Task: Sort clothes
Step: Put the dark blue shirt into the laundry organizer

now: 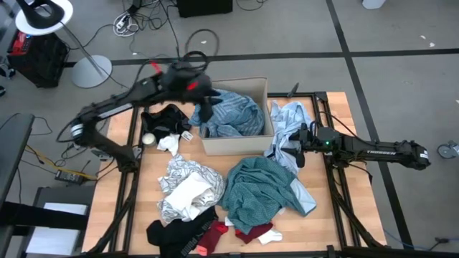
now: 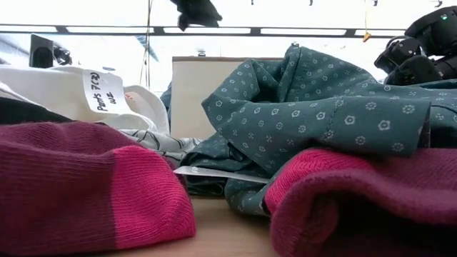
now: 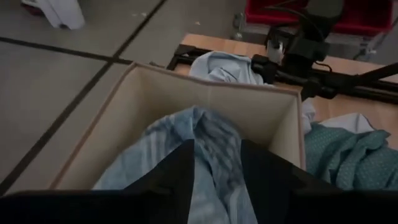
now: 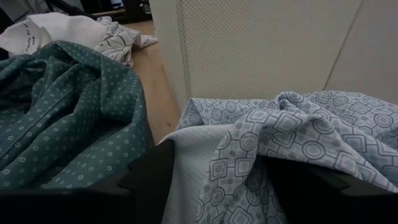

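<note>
The left gripper [image 1: 203,107] hangs over the left side of the cardboard box [image 1: 233,147], its fingers [image 3: 177,177] parted, with the blue striped garment [image 3: 205,149] lying loose between and below them inside the box. That arm reaches in from the table's left edge, bent at the elbow and angled down toward the box.

The right gripper [image 1: 297,147] hangs low over the table, jaws spread wide around a fold of the pale blue patterned garment [image 4: 292,137], which is heaped just beside the box's right wall. Its arm stretches almost flat in from the right.

The teal shirt [image 1: 262,190] sits crumpled in front of the box, the silvery white garment [image 1: 188,188] to its left, black clothing [image 1: 176,233] and red-and-white socks [image 1: 251,233] near the front edge.
</note>
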You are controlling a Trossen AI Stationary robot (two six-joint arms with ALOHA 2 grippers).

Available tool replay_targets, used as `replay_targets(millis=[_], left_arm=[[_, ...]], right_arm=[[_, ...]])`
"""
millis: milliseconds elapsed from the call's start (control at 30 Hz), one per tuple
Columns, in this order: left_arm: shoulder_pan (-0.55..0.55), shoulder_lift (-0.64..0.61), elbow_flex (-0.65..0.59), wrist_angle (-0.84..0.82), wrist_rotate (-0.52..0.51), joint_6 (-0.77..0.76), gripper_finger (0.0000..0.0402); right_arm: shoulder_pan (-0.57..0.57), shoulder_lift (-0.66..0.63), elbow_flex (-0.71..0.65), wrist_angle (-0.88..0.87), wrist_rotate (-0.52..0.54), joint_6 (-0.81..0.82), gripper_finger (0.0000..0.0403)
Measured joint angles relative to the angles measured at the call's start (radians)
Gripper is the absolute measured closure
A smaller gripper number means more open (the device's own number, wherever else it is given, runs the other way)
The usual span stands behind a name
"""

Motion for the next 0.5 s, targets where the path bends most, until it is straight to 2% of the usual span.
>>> replay_targets(millis=[267,500], left_arm=[[0.000,-0.361,-0.524,0.286,-0.084,-0.108,0.0265],[0.015,-0.585,-0.934,0.593,-0.160,-0.209,0.0265]], right_arm=[[0.000,0.000,0.000,0.002,0.000,0.000,0.0149],[0.000,0.000,0.000,0.003,0.000,0.000,0.0149]])
